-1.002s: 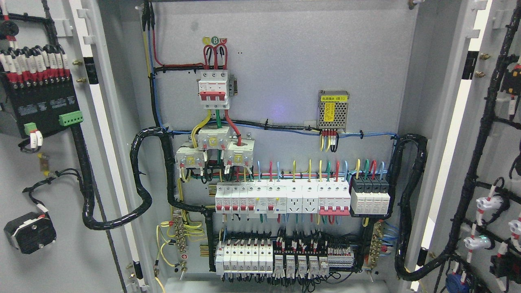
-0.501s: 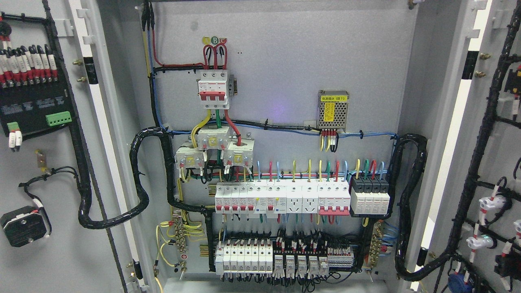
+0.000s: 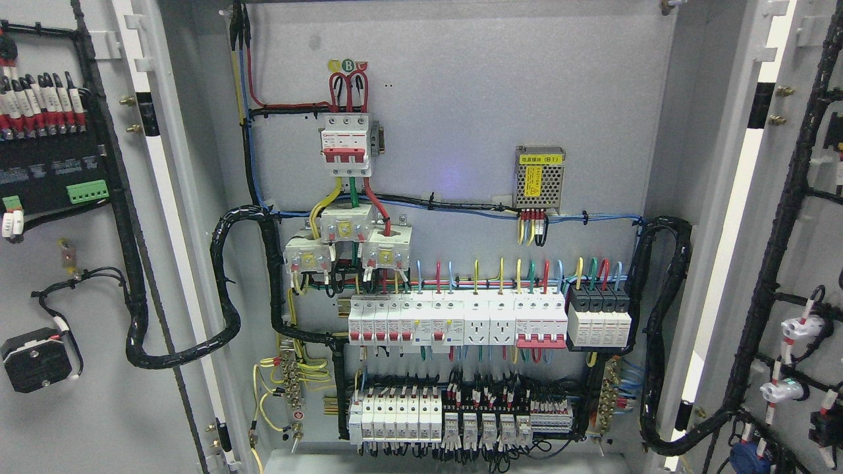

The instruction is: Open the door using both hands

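Both doors of a grey electrical cabinet stand swung wide. The left door (image 3: 99, 408) fills the picture's left edge; its inner face carries a black terminal block (image 3: 46, 164) and a black round part (image 3: 36, 359). The right door (image 3: 810, 263) fills the right edge, with black cable looms and white connectors (image 3: 800, 326) on its inner face. Between them the cabinet's back panel (image 3: 461, 85) shows in full. Neither of my hands nor arms shows in the head view.
On the back panel sit a red-and-white main breaker (image 3: 346, 145), a small power supply (image 3: 540, 176), a row of white breakers (image 3: 454, 319) and lower relays (image 3: 461, 421). Thick black cable bundles (image 3: 227, 289) loop from the panel to each door.
The left door has swung further outward: its terminal block and round part slid toward the left edge. The right door's parts shifted slightly to the right. The back panel is unchanged.
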`<state>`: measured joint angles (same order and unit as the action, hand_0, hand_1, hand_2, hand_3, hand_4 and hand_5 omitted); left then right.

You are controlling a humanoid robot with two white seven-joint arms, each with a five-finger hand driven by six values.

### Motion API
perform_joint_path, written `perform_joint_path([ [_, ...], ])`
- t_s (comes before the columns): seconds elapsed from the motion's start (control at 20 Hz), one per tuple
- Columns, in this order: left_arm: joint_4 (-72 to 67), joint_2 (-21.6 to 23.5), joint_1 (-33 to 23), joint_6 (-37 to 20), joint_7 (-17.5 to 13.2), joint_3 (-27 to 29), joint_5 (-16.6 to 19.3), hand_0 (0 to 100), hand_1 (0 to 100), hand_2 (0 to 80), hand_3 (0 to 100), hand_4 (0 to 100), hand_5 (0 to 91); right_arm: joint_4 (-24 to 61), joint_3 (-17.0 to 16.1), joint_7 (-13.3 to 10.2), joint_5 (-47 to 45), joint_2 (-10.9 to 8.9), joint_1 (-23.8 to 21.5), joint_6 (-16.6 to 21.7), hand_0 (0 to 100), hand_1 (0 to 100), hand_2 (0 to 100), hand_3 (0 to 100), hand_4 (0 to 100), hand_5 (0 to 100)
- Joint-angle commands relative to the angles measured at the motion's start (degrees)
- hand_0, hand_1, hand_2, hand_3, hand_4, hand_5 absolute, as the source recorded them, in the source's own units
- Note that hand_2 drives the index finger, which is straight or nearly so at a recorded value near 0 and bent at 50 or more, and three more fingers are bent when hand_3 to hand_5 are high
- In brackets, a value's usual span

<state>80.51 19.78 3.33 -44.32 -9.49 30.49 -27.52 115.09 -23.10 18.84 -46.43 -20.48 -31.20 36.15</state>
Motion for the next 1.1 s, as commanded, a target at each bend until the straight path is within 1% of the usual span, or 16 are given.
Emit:
perform_joint_path([
  [0.0, -5.4, 1.2, 1.6, -3.8, 0.0, 0.6, 0.2, 0, 0, 0.0, 0, 0, 0.0, -1.8, -2.1, -0.8, -0.5, 0.7, -0.3, 0.0, 38, 0, 0, 0, 0, 0],
  [0.25, -8.0, 2.4, 2.8, -3.8, 0.1, 0.5, 0.5, 0, 0, 0.0, 0, 0, 0.0, -2.2, -2.1, -0.9, -0.5, 0.62, -0.4, 0.1, 38, 0, 0, 0, 0, 0],
  [0.6, -8.0, 2.5, 2.9, -4.1, 0.0, 0.4, 0.5, 0, 0, 0.0, 0, 0, 0.0, -2.5, -2.0, -0.9, -0.5, 0.62, -0.4, 0.1, 38, 0, 0, 0, 0, 0],
  [0.85, -6.1, 2.3, 2.5, -5.0, -0.3, -0.2, 0.0, 0, 0, 0.0, 0, 0, 0.0, -2.2, -1.4, -0.9, -0.4, 0.53, -0.4, 0.7, 38, 0, 0, 0, 0, 0],
  [1.05, -2.7, 1.8, 2.2, -5.7, -0.3, -1.7, -0.2, 0, 0, 0.0, 0, 0, 0.0, -2.0, -1.1, -0.6, -0.4, 0.0, -0.4, 1.6, 38, 0, 0, 0, 0, 0],
])
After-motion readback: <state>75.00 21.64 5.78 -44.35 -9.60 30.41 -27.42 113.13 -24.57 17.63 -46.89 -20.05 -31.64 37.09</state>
